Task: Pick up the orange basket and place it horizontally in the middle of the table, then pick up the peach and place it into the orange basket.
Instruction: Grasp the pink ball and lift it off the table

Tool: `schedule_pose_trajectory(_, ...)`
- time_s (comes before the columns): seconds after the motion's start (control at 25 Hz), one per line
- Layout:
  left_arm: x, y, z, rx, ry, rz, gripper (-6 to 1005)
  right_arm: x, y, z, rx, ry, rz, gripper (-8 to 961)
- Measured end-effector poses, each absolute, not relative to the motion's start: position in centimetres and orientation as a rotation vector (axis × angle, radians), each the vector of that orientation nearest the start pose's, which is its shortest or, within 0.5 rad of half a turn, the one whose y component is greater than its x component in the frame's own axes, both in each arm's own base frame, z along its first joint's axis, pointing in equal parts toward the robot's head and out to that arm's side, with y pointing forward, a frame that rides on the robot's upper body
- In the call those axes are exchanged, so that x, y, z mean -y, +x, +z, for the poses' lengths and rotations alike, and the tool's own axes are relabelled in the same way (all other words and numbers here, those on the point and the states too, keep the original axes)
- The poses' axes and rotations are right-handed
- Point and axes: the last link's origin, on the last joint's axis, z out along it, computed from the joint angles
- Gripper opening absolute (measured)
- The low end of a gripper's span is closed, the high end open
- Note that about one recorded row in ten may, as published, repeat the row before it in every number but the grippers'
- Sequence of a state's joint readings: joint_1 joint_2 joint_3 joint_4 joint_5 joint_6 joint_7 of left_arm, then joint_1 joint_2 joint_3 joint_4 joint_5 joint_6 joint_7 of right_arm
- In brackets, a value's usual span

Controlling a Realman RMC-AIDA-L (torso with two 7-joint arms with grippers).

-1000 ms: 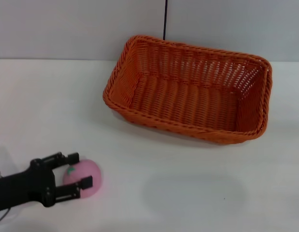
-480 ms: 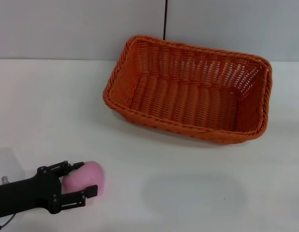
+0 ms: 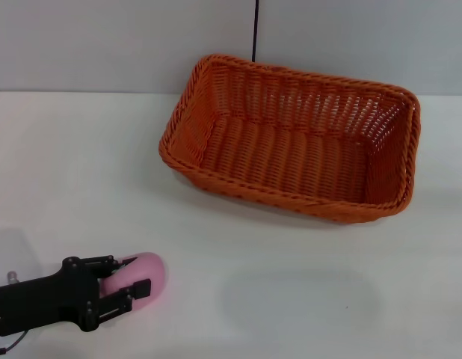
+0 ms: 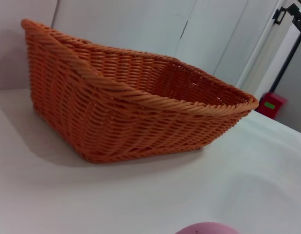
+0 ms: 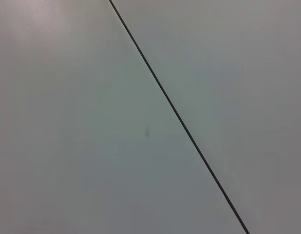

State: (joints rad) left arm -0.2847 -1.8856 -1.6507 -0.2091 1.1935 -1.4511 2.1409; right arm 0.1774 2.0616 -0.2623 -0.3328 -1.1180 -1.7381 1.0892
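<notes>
Our left end effector (image 3: 125,278) is closing on the peach (image 3: 143,275) at the surface's (image 3: 306,292) near-left corner; the basket (image 3: 291,138) sits well apart at the far middle, empty.

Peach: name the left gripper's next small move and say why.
Probably finish closing on it. The left gripper has a finger on each side of the peach, not yet closed on it, and the peach sits on the table. The basket, empty, stands farther back, to the right; clearing its rim needs a grip first.
</notes>
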Motion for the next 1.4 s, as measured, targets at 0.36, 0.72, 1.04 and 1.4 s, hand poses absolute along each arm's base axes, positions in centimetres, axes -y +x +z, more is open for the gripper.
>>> schedule_pose_trajectory(0.36, -22.2, -35.6, -2.6, 0.823, -2.697, -0.659, 370, -22.1, 36.9, 11.8, -0.596, -1.343, 1.35, 541)
schedule_pose_trajectory(0.72, -22.7, -35.3, -2.5, 0.808, -2.693, -0.675, 296, -22.1, 36.9, 11.8, -0.598, -1.344, 1.35, 540)
schedule_pose_trajectory(1.04, -22.7, -35.3, -2.5, 0.805, -2.692, -0.675, 248, -22.2, 37.1, 11.8, -0.611, -1.34, 1.354, 540)
schedule_pose_trajectory(1.4, -23.0, -35.1, -2.5, 0.803, -2.697, -0.681, 190, -22.5, 37.1, 11.8, -0.615, -1.338, 1.345, 540)
